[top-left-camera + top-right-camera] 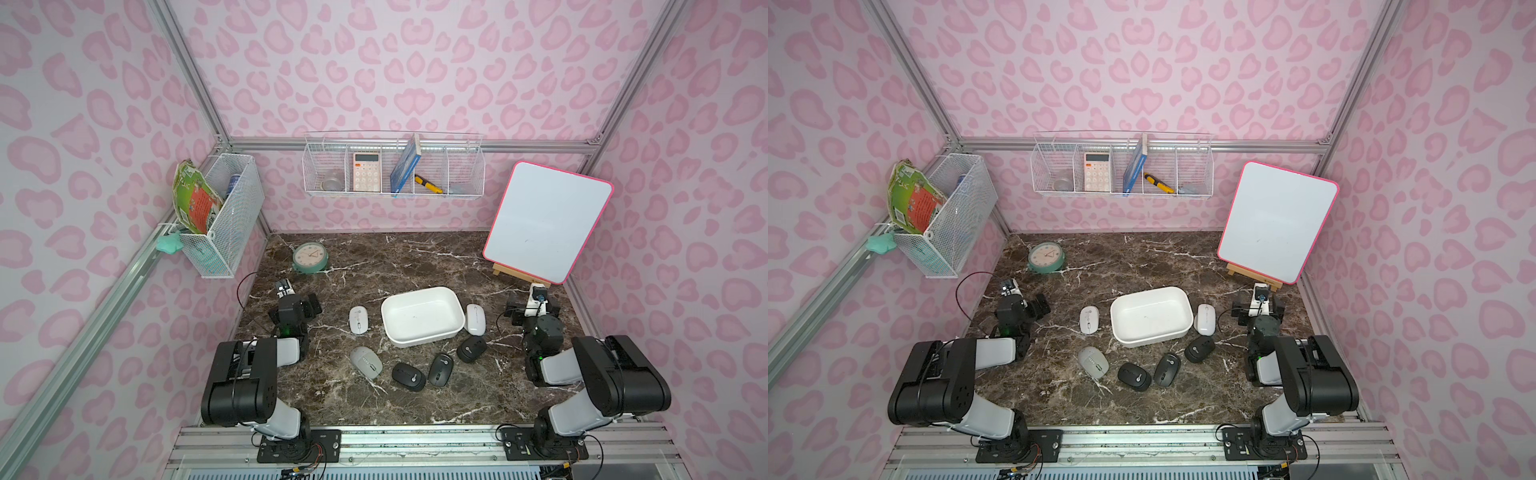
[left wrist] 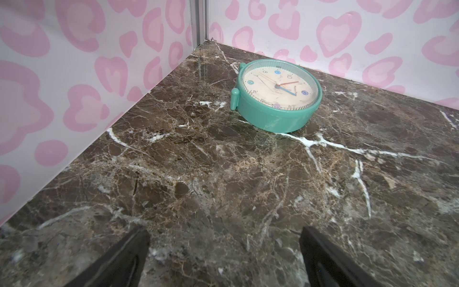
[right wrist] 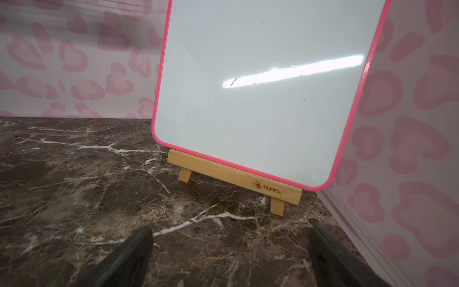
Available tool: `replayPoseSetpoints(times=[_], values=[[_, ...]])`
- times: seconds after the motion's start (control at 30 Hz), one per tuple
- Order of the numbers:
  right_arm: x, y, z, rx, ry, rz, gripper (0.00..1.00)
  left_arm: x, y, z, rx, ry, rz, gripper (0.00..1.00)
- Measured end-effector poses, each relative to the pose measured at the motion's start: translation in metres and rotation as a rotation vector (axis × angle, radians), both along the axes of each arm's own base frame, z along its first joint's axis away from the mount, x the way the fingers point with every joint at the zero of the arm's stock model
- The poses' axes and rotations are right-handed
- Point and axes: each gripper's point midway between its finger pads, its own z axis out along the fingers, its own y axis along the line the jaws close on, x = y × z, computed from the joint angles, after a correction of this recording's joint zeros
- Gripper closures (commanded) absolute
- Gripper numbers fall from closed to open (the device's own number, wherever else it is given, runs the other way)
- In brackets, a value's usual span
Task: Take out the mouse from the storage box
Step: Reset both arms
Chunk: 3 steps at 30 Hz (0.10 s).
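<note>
The storage box (image 1: pixel 420 337) (image 1: pixel 1148 336), a shallow white tub, sits mid-table, and its inside shows bare in both top views. Several mice lie on the marble around it. A white mouse (image 1: pixel 358 320) lies to its left and another white one (image 1: pixel 476 319) to its right. In front of it are a grey mouse (image 1: pixel 365 362) and three black ones (image 1: pixel 408 377) (image 1: pixel 441 369) (image 1: pixel 471 349). My left gripper (image 1: pixel 296 303) (image 2: pixel 223 233) hovers open at the table's left side, nothing between its fingers. My right gripper (image 1: pixel 533 305) (image 3: pixel 229 231) stands open at the right side, also holding nothing.
A teal clock (image 1: pixel 309 257) (image 2: pixel 275 95) lies at the back left, ahead of the left gripper. A pink-framed whiteboard (image 1: pixel 546 222) (image 3: pixel 260 87) on a wooden easel stands at the back right, close ahead of the right gripper. White wire baskets (image 1: pixel 392 166) hang on the walls.
</note>
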Motion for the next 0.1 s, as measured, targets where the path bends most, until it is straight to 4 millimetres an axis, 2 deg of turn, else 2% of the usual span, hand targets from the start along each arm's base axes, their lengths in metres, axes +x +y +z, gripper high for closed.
replayPoseSetpoints(times=[0.1], values=[[0.0001,-0.0009,0.0015,0.001,-0.007,-0.004,0.0,0.0,-0.0007,-0.0002,0.001,0.001,-0.001,0.01]])
